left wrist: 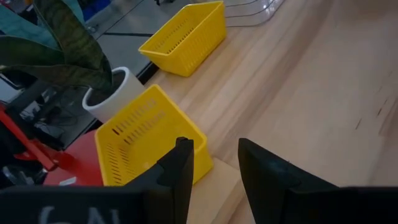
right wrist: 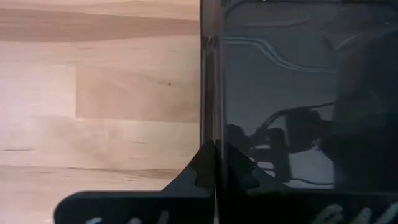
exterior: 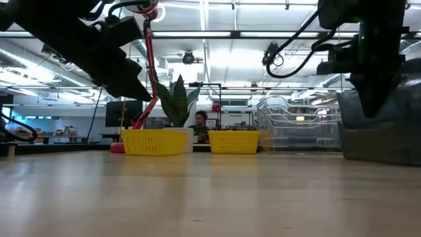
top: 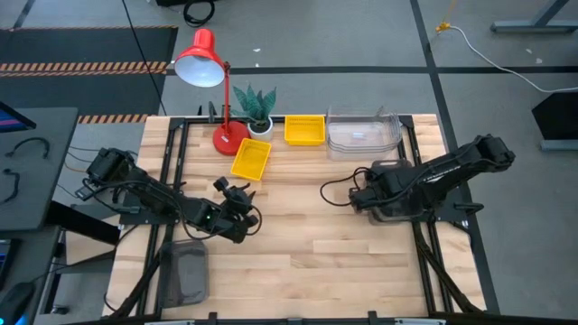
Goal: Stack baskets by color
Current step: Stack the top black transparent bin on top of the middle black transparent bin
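A: Where is the dark-grey basket (right wrist: 292, 93)?
B: Its rim is pinched between the closed fingers of the right gripper (right wrist: 214, 163); bare table (top: 343, 244) lies beside it.
A: And the left gripper (left wrist: 214, 163)?
B: Fingers parted and empty, just short of the nearer yellow basket (left wrist: 146, 140). The clear baskets (top: 363, 133) are cut off in that wrist view.

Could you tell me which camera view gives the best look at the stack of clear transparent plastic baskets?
The high view: the stack of clear transparent plastic baskets shows whole at the table's far edge. The low view shows only its side, left of the right arm; the left wrist view catches an edge; the right wrist view shows none.
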